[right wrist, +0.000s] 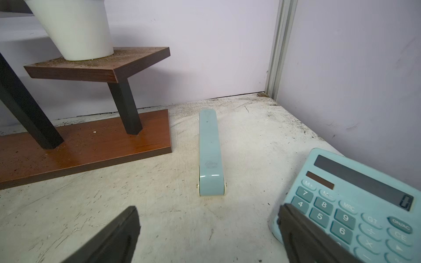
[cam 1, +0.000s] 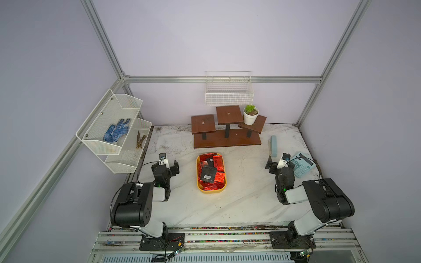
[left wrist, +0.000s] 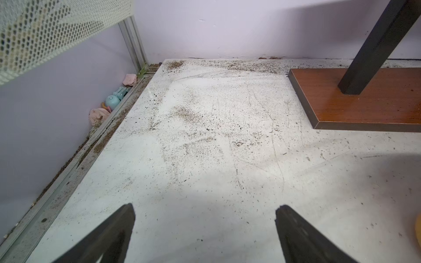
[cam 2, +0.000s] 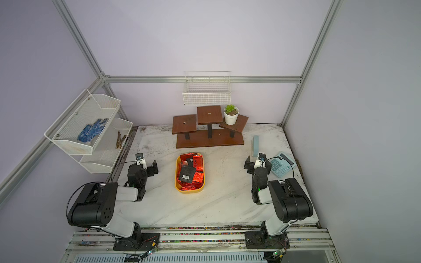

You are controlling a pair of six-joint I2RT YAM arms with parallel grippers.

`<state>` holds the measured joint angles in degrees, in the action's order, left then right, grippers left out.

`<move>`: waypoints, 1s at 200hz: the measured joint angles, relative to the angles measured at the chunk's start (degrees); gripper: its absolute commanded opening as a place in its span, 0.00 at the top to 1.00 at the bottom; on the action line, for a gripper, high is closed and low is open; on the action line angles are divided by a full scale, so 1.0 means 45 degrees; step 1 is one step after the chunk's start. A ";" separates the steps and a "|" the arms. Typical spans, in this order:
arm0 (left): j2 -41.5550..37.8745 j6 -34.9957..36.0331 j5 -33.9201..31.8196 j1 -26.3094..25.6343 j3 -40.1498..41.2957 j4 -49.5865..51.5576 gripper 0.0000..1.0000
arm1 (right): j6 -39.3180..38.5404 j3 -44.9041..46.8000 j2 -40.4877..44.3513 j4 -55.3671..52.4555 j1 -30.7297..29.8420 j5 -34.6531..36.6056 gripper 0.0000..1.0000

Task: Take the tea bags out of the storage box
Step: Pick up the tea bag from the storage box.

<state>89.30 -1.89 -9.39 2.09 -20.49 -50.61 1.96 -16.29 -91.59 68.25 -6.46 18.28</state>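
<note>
Bimanual scene, one arm to each side of the storage box (cam 1: 210, 191); this yellow tray lies near the middle of the white table (cam 1: 239, 205), in front of the wooden stand (cam 1: 226, 140), its long axis running away from the robot. The tea bags (cam 1: 214, 176) fill it; crinkled red foil sachets lie heaped, with black square sachets on top, one showing a barcode label; all sit inside the walls. The left gripper (left wrist: 206, 209) has its jaws spread wide with nothing between them; it is poised over bare, speckled table to the left of the box, apart from it; a sliver of yellow rim shows at the edge of the left wrist view. The right gripper (right wrist: 209, 209) is likewise wide and empty, well to the right of the box, near the pale blue calculator (right wrist: 355, 205); one finger overlaps the calculator's corner in the right wrist view, though contact cannot be told; the blue stapler (right wrist: 210, 154) lies ahead, between stand and calculator. Background: potted plant (cam 1: 250, 116) on the stand's right-hand platform; wire basket (cam 1: 229, 95) on the rear wall; mesh shelf (cam 1: 111, 109) on the left wall, holding a blue glove (cam 1: 117, 132).
</note>
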 measured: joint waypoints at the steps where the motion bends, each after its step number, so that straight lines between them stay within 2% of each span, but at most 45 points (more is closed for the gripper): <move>1: 0.0000 0.0000 0.0000 0.0000 0.0000 0.0000 0.00 | 0.0000 0.0000 0.0000 0.0000 0.0000 0.0000 0.00; 173: 0.0000 0.0005 0.0005 0.0000 0.0000 0.0000 0.00 | 0.0010 0.0000 0.0039 -0.0039 0.0068 -0.0087 0.00; 188: -0.0165 0.0010 -0.0015 -0.0049 -0.0063 0.0359 0.00 | -0.0039 -0.0005 0.0894 -0.0933 0.0039 -0.0049 0.00; 200: -0.0719 -0.0005 -0.0228 -0.0185 -0.0491 0.1797 0.00 | -0.0073 -0.0092 0.2210 -0.1996 -0.0015 -0.0073 0.00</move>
<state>86.06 -1.91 -10.41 1.26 -22.70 -42.52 1.63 -16.71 -81.65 59.27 -6.52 17.96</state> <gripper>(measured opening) 0.992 0.997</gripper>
